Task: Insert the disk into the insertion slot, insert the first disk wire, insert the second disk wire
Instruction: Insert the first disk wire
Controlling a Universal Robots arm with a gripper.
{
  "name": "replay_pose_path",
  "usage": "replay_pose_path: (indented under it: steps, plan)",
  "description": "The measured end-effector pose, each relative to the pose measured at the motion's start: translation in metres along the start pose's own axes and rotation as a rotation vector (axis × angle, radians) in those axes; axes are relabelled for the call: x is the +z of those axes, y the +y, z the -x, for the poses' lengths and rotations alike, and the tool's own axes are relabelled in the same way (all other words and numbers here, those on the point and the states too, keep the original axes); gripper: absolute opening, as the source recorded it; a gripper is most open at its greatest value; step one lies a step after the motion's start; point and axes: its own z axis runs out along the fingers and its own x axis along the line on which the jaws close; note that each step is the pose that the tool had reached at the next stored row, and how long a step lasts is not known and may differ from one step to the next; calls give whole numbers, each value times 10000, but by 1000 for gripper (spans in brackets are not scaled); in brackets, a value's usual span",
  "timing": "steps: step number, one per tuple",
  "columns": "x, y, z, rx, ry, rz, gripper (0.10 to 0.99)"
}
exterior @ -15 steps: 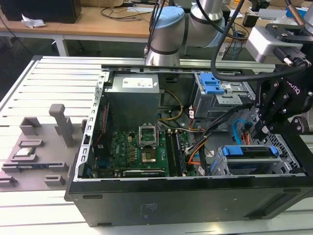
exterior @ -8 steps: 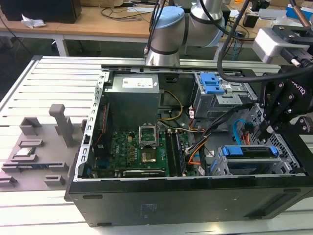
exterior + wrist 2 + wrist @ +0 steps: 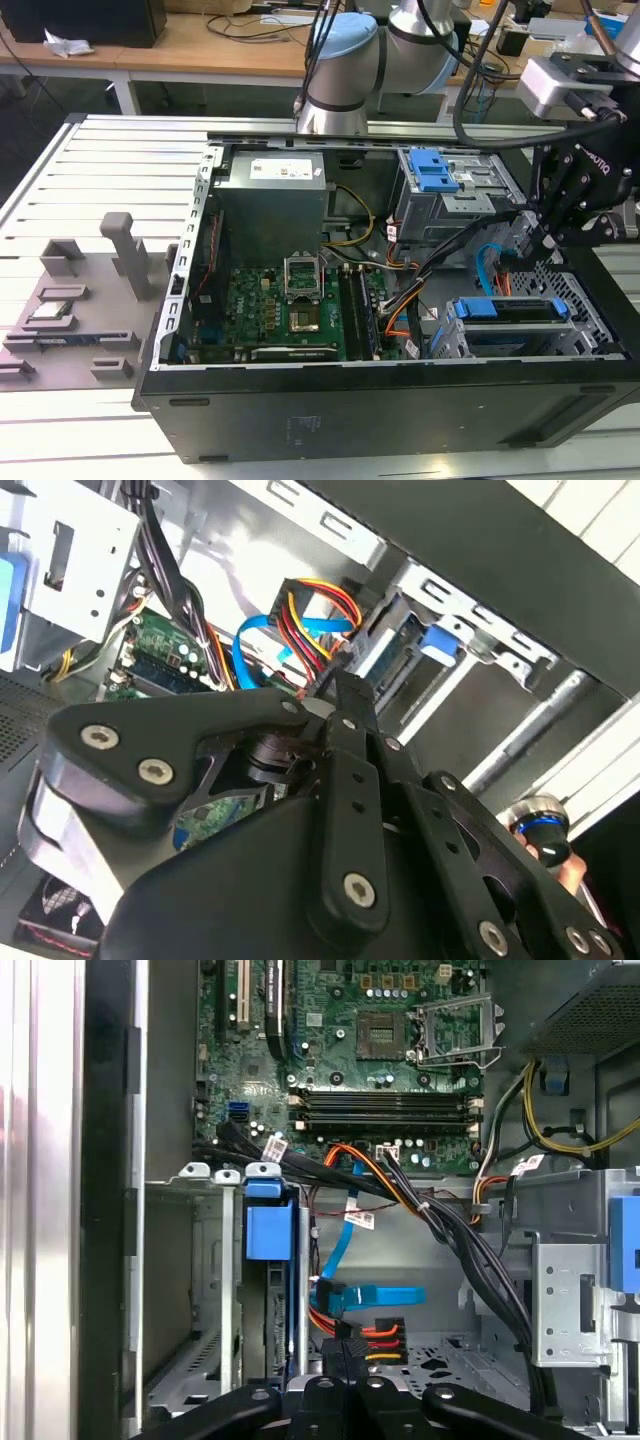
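Observation:
The disk (image 3: 510, 318), in its blue bracket, sits inside the insertion slot (image 3: 592, 298), the perforated silver cage at the case's front corner on the exterior view's right. In the first wrist view the disk (image 3: 270, 1235) stands edge-on in the cage (image 3: 190, 1290). My black gripper (image 3: 540, 238) hangs just behind the cage. Its fingers (image 3: 330, 1365) are shut on the black plug of a disk wire (image 3: 378, 1336) with red, yellow and orange strands. A flat blue disk wire (image 3: 375, 1298) lies loose beside that plug. The second wrist view shows the same plug (image 3: 335, 685) pinched and the bracket (image 3: 440, 640) beyond it.
A thick black cable bundle (image 3: 450, 1235) runs from the motherboard (image 3: 290, 300) past the plug. A grey drive bay with a blue latch (image 3: 440, 185) stands behind my gripper, and the power supply (image 3: 270, 205) beside it. Grey fixtures (image 3: 70, 300) sit on the slatted table at the exterior view's left.

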Motion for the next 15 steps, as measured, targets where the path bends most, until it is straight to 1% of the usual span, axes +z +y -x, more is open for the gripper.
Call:
replay_pose_path:
  steps: [2, 7, 9, 10, 11, 12, 13, 14, 15]
  plan:
    - [15, -2, 10, -2, 0, 0, 106]
    - [16, -2, 12, -2, 1, 0, 114]
    - [17, -2, 13, -2, 0, 0, 235]
    - [17, -2, 13, -2, 1, 0, 235]
    - [18, -2, 14, -2, 1, 0, 302]
    - [27, 5, 15, -2, 10, 0, 302]
    - [53, 17, 22, 2, 85, -1, 302]
    - [81, 20, 27, 6, 129, 0, 302]
    - [109, 19, 28, 10, 207, 0, 302]
